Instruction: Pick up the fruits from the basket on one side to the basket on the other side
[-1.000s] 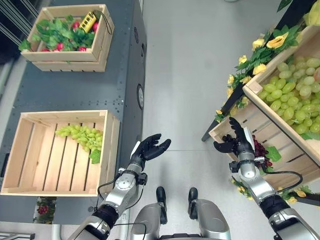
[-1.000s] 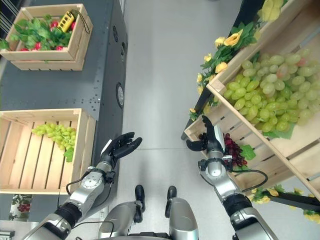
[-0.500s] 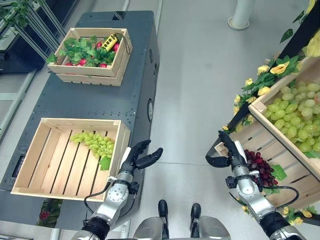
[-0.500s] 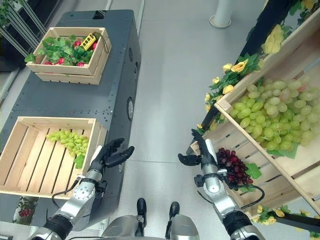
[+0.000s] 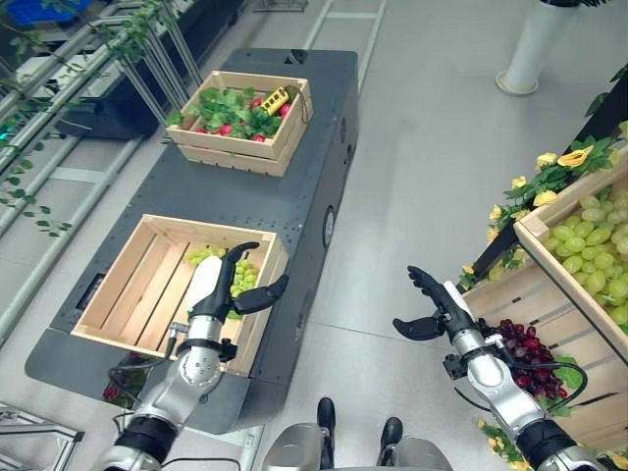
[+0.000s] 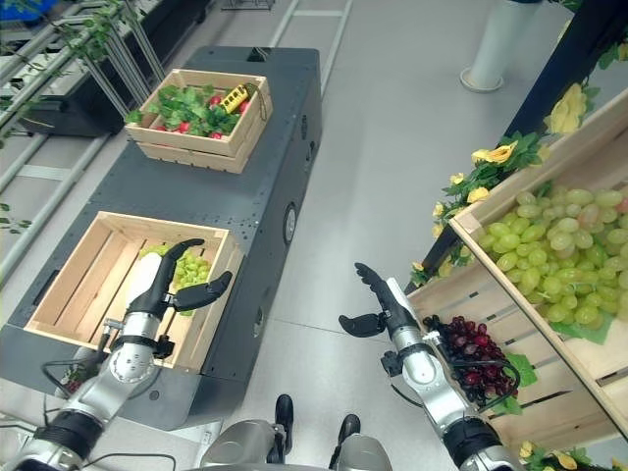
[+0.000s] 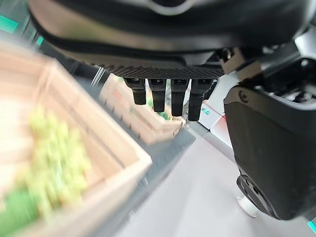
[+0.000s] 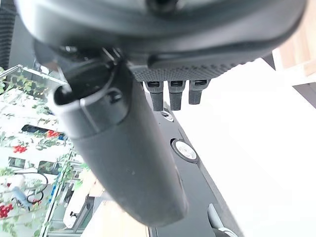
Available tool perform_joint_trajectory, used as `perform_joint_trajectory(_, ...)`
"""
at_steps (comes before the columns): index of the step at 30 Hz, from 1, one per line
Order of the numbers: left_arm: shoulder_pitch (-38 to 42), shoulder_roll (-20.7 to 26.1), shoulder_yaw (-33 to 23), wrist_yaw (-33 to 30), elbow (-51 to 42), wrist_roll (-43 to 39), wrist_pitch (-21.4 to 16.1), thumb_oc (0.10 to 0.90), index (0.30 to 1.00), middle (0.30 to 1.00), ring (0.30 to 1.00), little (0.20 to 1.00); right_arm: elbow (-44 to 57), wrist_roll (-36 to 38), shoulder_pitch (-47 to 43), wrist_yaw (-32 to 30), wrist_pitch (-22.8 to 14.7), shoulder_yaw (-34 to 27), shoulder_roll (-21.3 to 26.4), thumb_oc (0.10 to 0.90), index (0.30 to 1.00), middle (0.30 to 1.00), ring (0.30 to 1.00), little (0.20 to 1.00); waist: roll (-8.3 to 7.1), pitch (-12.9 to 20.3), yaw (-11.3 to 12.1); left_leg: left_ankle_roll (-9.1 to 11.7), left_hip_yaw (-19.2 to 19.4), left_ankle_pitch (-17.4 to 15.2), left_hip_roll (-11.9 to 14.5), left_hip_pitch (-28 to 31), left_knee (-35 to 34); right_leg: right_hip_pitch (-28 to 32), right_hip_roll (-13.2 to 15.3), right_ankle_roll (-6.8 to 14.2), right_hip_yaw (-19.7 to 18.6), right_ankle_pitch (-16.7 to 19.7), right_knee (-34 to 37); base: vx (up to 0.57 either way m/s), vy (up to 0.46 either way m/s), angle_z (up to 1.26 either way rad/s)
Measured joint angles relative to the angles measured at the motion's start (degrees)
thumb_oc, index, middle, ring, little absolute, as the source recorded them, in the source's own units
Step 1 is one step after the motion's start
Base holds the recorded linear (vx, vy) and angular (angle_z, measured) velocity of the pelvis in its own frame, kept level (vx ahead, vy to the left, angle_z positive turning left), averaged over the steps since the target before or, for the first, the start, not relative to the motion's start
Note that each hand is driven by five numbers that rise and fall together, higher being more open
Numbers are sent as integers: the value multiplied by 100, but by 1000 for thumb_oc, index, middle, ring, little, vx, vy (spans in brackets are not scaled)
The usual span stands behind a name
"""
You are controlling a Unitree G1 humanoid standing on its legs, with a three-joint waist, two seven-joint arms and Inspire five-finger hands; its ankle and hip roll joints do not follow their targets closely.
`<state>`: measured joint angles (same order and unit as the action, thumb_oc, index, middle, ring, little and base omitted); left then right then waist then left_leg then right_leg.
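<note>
- Left robot hand (image 5: 218,287): raised over the right-hand rim of the near wooden crate (image 5: 118,290), fingers straight and spread, thumb held out to the side, holding nothing. The left wrist view shows the fingertips (image 7: 171,101) in a row with open air past them.
- Right robot hand (image 5: 439,308): held in the air over the grey floor (image 5: 412,186), just beside the lower crate of the fruit stand; fingers extended, thumb set apart, palm empty. The right wrist view shows straight fingers and the thumb with nothing between them.
- Near wooden crate: stands on the dark grey tabletop (image 5: 245,186) at the robot's left. A bunch of green grapes (image 6: 191,267) with a green leaf lies in its far right corner, partly hidden behind the left robot hand; the slatted bottom beside the bunch is bare.
- Far wooden crate (image 5: 242,122): stands further back on the same tabletop, well apart from the near crate; holds green leaves, small red fruits and a yellow object lying at its right rim.
- Fruit stand, upper crate (image 6: 549,216): at the robot's right, tilted, heaped with green grapes (image 6: 549,257).
- Fruit stand, lower crate (image 6: 466,299): just below the upper one; a bunch of dark red grapes (image 6: 474,360) with a green leaf lies in it, near the right robot hand but apart from it.
- Yellow flowers (image 6: 491,157) with green leaves: trim the edge of the stand.
</note>
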<state>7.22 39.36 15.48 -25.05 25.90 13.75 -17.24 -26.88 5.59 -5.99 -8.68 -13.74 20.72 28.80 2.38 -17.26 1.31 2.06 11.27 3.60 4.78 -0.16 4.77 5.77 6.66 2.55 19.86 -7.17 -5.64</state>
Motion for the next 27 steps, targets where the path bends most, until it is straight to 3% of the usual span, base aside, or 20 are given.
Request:
perform_joint_trajectory(2, -12, 110, -65, 0, 14, -55, 2, 800, 900, 900, 900, 900, -12, 196, 148, 17, -17, -25, 83, 800, 900, 900, 900, 900, 207, 99, -21, 20, 5, 22, 73, 133, -239, -143, -18, 120, -6, -100, -228, 129, 196, 8)
perform_joint_trajectory(3, -3, 131, -104, -1, 46, -53, -4, 800, 900, 900, 900, 900, -73, 196, 208, 52, -46, -55, 63, 800, 900, 900, 900, 900, 231, 114, -46, -45, 18, -35, 55, 204, -392, -179, 12, 178, -19, -140, -313, 113, 207, 11)
perform_joint_trajectory(5, 61, 187, -224, -4, 201, -54, 48, 800, 900, 900, 900, 900, -120, 175, 476, 192, -47, -42, 40, 800, 900, 900, 900, 900, 175, 130, -72, -236, 22, 35, -210, 177, -553, -372, 249, 254, -51, -181, -549, -3, 167, 11)
perform_joint_trajectory(8, 291, 499, -214, -23, 495, -40, 219, 800, 900, 900, 900, 900, -113, 173, 541, 441, -44, 53, 44, 800, 900, 900, 900, 900, 175, 129, -92, -355, 16, 74, -373, -32, -557, -595, 406, 314, -74, -143, -570, -42, 120, 9)
perform_joint_trajectory(14, 1051, 979, 47, -354, 1547, 6, 519, 800, 900, 900, 900, 900, -111, 199, 216, 534, -47, 97, 260, 800, 900, 900, 900, 900, 165, 103, -35, -337, 19, 97, -368, -253, -481, -920, 457, 441, -114, -184, -752, -85, 104, -1)
perform_joint_trajectory(17, 1712, 1104, 433, -446, 1977, 28, 738, 800, 900, 900, 900, 900, -173, 213, -316, 534, -47, 251, 605, 800, 900, 900, 900, 900, 145, -210, -44, -298, 54, 124, -292, -505, -302, -1249, 436, 404, -222, -230, -1097, -98, 103, -9)
perform_joint_trajectory(23, 3133, 1363, 1464, -619, 2197, 907, 1100, 800, 900, 900, 900, 900, -237, 467, -1133, 537, -47, 403, 815, 800, 900, 900, 900, 900, -144, -1064, -200, -220, 44, 107, -176, -1275, 325, -2062, 425, 184, -338, -366, -1855, -92, 111, -3)
perform_joint_trajectory(27, 3912, 1420, 2296, -805, 2421, 1630, 1263, 800, 900, 900, 900, 900, -248, 636, -1347, 616, -48, 665, 885, 800, 900, 900, 900, 900, -279, -1236, -311, -221, 51, -75, -79, -1852, 923, -2534, 419, 115, -389, -406, -2207, -77, 112, -4)
